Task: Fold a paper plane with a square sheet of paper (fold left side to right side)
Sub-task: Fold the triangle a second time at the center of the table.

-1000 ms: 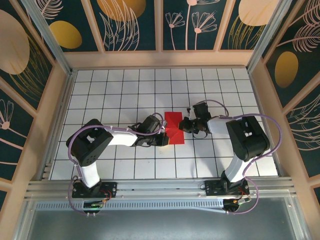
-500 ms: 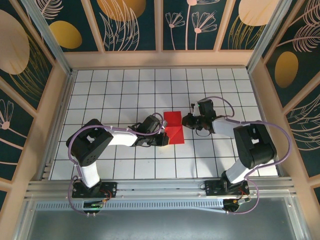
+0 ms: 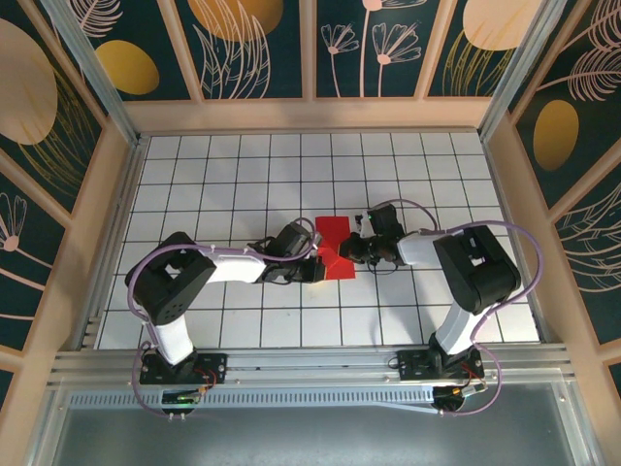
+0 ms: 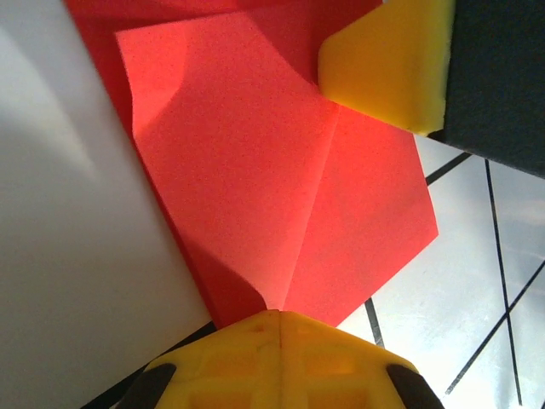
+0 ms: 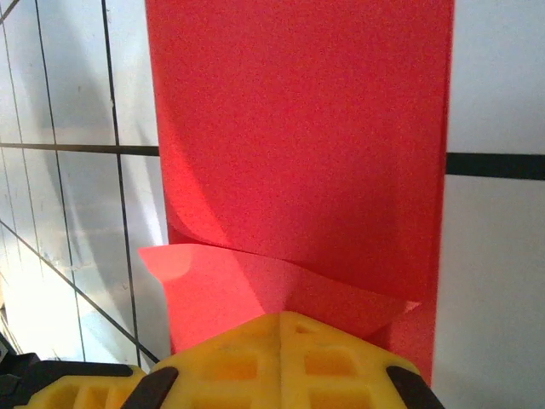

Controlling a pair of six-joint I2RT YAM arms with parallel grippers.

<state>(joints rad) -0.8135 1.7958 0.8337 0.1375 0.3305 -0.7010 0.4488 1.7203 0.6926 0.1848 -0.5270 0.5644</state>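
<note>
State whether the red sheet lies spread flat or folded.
Folded, partly: the square sheet of paper shows a crease line and overlapping layers; a flap lifts up in the right wrist view.

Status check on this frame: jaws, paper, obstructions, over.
Jaws shut, both arms: left gripper, right gripper, tips at the red paper. Paper partly folded, on the table. Nothing in the way.

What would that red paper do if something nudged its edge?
Probably floppy: the red paper is thin, and one flap curls off the table. Likely very light, so a nudge may slide it across the smooth tiles. Its sharp creases suggest it buckles easily.
</note>
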